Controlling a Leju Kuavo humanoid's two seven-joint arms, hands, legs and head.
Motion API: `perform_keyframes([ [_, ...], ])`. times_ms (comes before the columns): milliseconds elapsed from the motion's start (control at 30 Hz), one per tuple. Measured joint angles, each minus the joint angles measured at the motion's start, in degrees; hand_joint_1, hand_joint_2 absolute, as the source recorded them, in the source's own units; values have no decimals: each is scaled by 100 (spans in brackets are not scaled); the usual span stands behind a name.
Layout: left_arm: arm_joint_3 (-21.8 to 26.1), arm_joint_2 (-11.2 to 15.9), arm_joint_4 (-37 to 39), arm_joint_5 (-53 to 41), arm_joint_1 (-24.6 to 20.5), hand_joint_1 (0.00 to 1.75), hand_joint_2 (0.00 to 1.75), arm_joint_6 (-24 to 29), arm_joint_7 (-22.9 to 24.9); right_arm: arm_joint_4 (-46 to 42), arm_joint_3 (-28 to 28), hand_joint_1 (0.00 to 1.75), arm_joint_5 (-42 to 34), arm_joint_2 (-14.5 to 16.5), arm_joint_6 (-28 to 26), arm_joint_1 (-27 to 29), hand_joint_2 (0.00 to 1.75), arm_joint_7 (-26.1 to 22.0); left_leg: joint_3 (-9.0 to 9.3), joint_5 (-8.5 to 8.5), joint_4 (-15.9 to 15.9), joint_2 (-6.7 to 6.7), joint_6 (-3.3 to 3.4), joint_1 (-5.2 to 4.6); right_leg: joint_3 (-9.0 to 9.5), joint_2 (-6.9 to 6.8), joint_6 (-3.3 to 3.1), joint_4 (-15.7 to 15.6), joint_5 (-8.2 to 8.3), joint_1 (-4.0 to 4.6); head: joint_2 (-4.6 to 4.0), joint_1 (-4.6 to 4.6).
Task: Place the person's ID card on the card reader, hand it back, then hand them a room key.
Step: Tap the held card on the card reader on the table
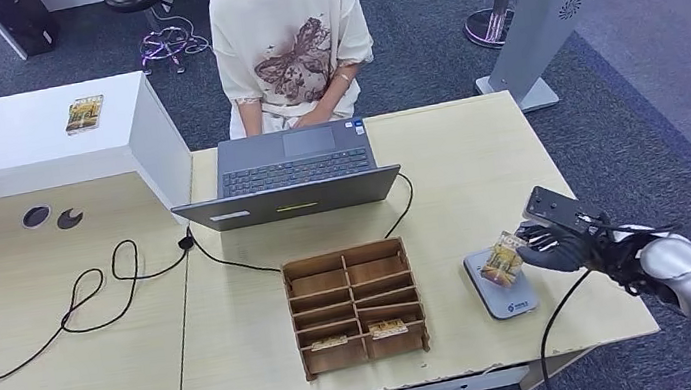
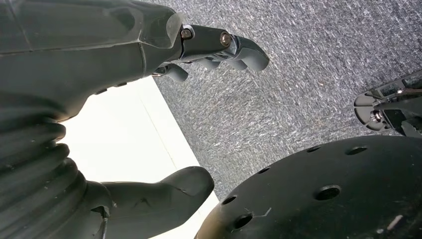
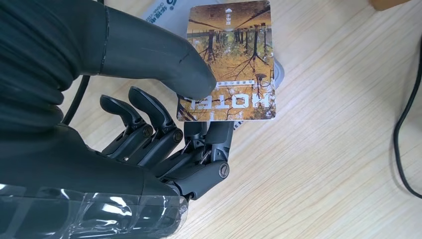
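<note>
I had the right hand (image 1: 558, 246) pinching the card (image 3: 229, 62) by one short edge, thumb on top and fingers beneath, its far end out over the grey reader (image 1: 505, 287) on the surface (image 1: 242, 360). The person (image 1: 289, 41) sat well apart, across the surface beyond the laptop (image 1: 293, 174). My left hand (image 2: 99, 74) hung released over carpet, holding nothing

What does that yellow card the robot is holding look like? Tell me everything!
The rectangular yellow-brown plastic card has rounded corners, a printed picture of autumn trees and the word HOTEL in white letters. The right robot hand pinches it at one edge, thumb on the printed face, fingers underneath. It sits just above the flat grey card reader on the light wooden table, slightly tilted.
</note>
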Motion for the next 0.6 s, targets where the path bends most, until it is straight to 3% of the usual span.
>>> perform_keyframes([
  [600, 103, -2, 0, -49, -15, 0, 175, -2, 1, 511, -6, 175, 822, 534, -330, 0, 175, -124, 0, 0, 0, 1, 0, 2, 0, 1, 0, 0, 0, 2, 0, 1],
])
